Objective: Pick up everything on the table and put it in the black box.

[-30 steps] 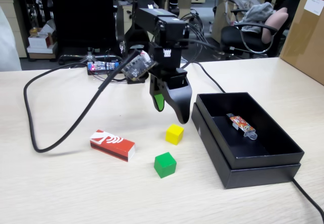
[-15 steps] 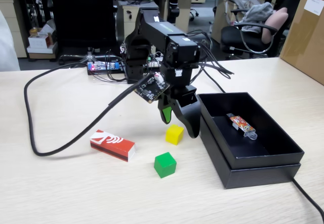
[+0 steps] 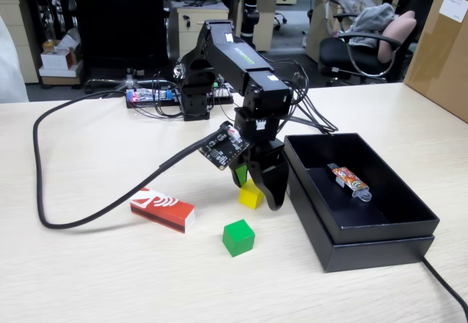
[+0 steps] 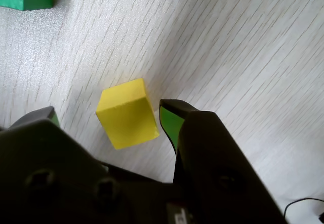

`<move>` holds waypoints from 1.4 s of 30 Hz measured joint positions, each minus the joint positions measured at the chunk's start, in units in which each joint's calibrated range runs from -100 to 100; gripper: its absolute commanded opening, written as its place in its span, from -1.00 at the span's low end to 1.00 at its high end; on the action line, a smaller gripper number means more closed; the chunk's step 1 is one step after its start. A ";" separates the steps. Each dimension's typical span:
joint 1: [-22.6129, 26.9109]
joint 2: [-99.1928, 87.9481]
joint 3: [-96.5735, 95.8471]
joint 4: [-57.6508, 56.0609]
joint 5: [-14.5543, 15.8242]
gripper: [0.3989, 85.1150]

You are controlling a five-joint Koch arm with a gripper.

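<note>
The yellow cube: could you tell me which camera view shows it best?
The wrist view: the yellow cube fills the centre there, top and side faces clear, between the open gripper jaws. In the fixed view the yellow cube looks small, with its upper part hidden behind the gripper.

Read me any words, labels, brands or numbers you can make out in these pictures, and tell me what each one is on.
None can be read.
Red box: white stripes only, no letters visible.
Packet in the black box: colourful print, too small to read.
Carton: white label, too blurred.
Circuit board by the claw: markings too small.
</note>
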 measured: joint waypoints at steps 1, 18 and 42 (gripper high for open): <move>0.00 0.25 0.00 0.08 0.00 -0.27; 0.00 0.38 0.00 0.08 0.83 -0.86; 2.74 -26.47 4.38 -3.04 0.54 -0.99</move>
